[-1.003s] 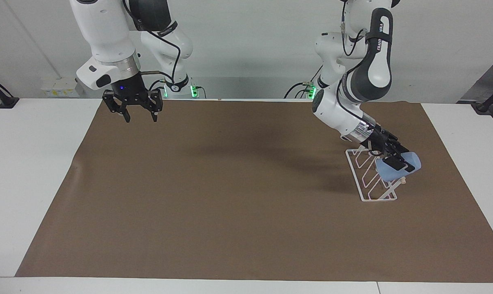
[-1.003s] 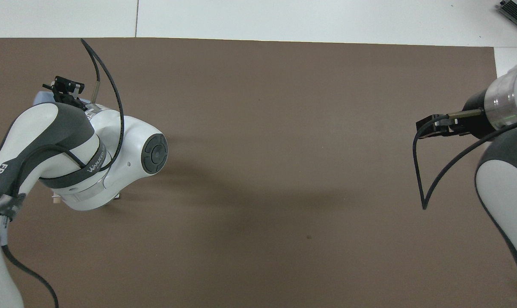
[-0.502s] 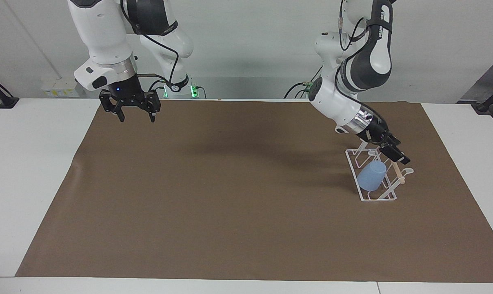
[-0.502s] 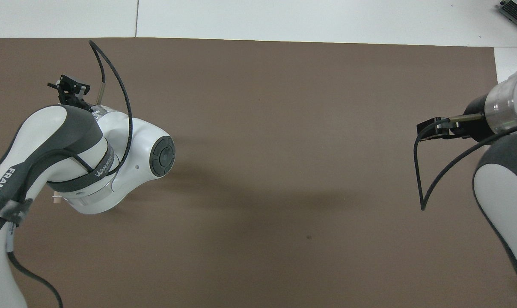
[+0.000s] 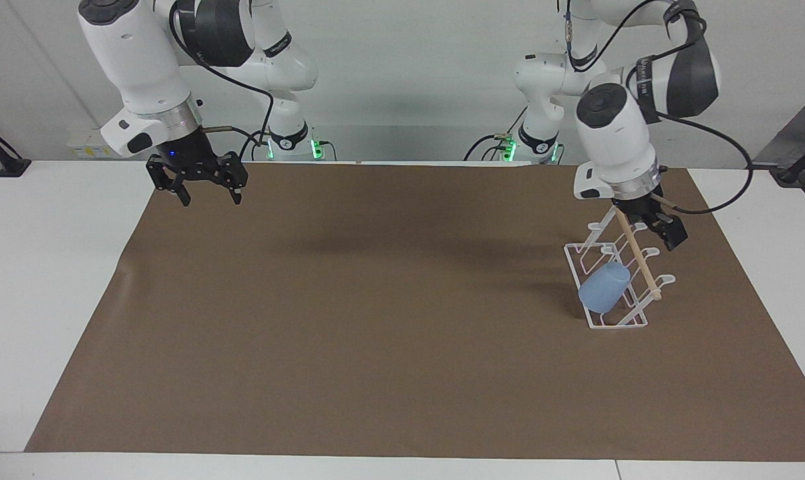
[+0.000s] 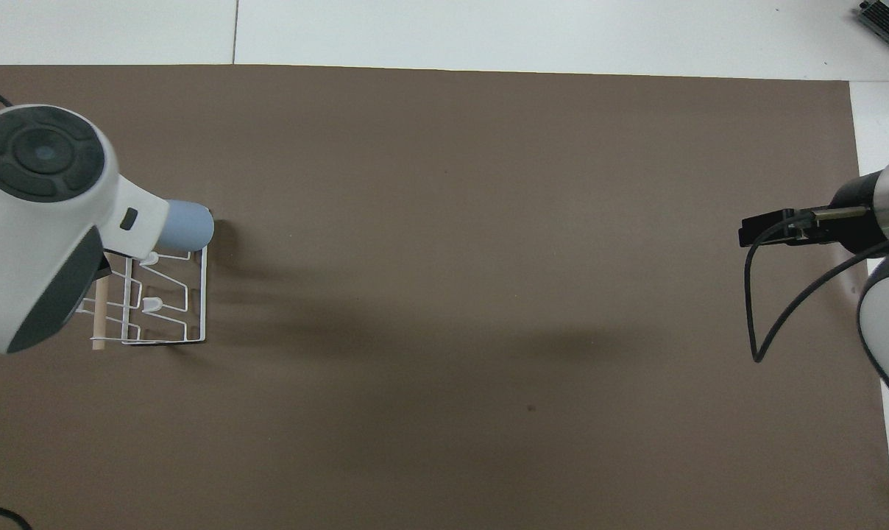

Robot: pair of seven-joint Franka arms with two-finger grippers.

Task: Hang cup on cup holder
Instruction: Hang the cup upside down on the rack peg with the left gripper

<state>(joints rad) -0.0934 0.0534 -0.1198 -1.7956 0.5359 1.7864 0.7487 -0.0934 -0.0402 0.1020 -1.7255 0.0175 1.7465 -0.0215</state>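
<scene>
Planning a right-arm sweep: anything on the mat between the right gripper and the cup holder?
Nothing: in the facing view only bare brown mat lies between the right gripper, up over its own end, and the cup holder with the cup hung on it.

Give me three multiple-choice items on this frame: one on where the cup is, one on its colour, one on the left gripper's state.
1. Where is the cup?
A. on the cup holder
B. in the right gripper
C. flat on the brown mat

2. What colour is the cup?
A. red
B. light blue
C. green

3. The left gripper is:
A. shut on the cup
B. shut on the dowel
C. open, holding nothing

Answers:
1 A: it sits tilted on the wire rack's end farther from the robots.
2 B: pale blue in both views.
3 C: it hangs over the holder's nearer end, clear of the cup.
</scene>
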